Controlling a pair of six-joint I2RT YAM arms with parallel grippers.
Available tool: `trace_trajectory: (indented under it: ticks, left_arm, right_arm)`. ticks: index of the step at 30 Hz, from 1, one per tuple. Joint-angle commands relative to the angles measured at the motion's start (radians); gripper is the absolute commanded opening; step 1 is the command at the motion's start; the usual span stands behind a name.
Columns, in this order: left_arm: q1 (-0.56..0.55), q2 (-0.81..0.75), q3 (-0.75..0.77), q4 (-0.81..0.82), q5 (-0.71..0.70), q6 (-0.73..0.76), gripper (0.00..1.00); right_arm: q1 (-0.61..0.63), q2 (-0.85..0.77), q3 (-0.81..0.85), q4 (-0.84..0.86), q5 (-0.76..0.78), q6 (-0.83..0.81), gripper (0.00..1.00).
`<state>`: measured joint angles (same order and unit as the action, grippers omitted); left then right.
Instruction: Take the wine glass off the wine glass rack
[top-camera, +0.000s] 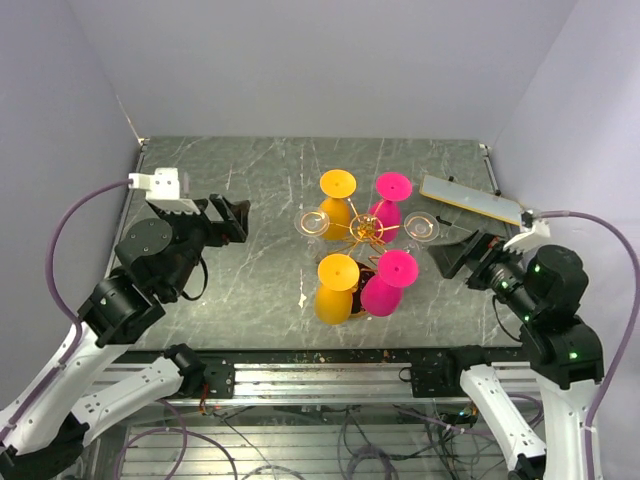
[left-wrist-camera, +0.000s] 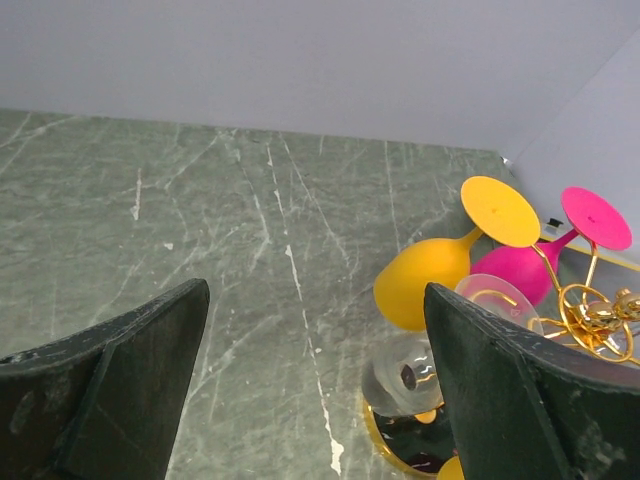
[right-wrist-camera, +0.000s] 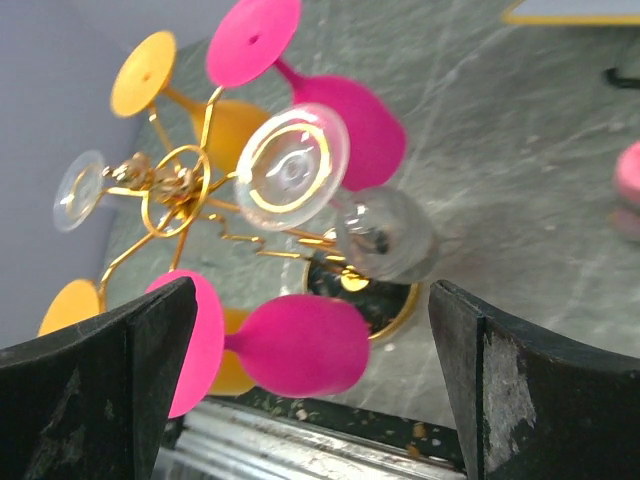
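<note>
Overhead first: shows the wine glass rack (top-camera: 365, 232) standing on the worktop (top-camera: 230, 300), hung all round by the feet; picks out a clear wine glass (top-camera: 421, 228) on the rack's right-hand arm, among other glasses (top-camera: 335, 290) in yellow and pink; places the left claw (top-camera: 235, 222) well apart to the rack's left and the right claw (top-camera: 452, 257) near the rack's right, just off that clear wine glass; notes a flat board (top-camera: 470, 200) beyond the rack to the right.

Next, from the left wrist: looks past both fingers (left-wrist-camera: 130, 390), spread wide with nothing between them; catches the rack only at the right edge, some way off.

Lastly, from the right wrist: frames the clear wine glass dead ahead, foot towards the lens with gold wire showing through it, bowl hanging beneath; has the claw fully open and empty, short of contact.

Probably marks the approach stage, with nothing lifted off. Risks from here: closing too lightly on the smooth bowl and letting it slip; pulling across the arm rather than along it, snagging the foot in the loop and tipping the light rack; brushing the pink glass (right-wrist-camera: 300, 345) hung just beside and knocking it loose.
</note>
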<state>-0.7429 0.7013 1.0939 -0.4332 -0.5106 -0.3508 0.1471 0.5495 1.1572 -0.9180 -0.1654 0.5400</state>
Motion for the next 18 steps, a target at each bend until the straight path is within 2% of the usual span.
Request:
trace_trajectory:
  ticks: [1,10,18]
  left_arm:
    - [0.009,0.039,0.046,-0.06,0.05,-0.07,0.98]
    - [0.011,-0.018,-0.024,-0.031,0.105,-0.13,0.98]
    - [0.013,-0.005,0.008,-0.088,0.052,-0.157,1.0]
  right_arm:
    - [-0.007,-0.038,-0.096,0.126,-0.249,0.089,1.0]
    - [-0.009,-0.017,-0.184,0.166,-0.471,0.069,1.0]
    - [-0.009,0.01,-0.227,0.158,-0.525,0.019,0.84]
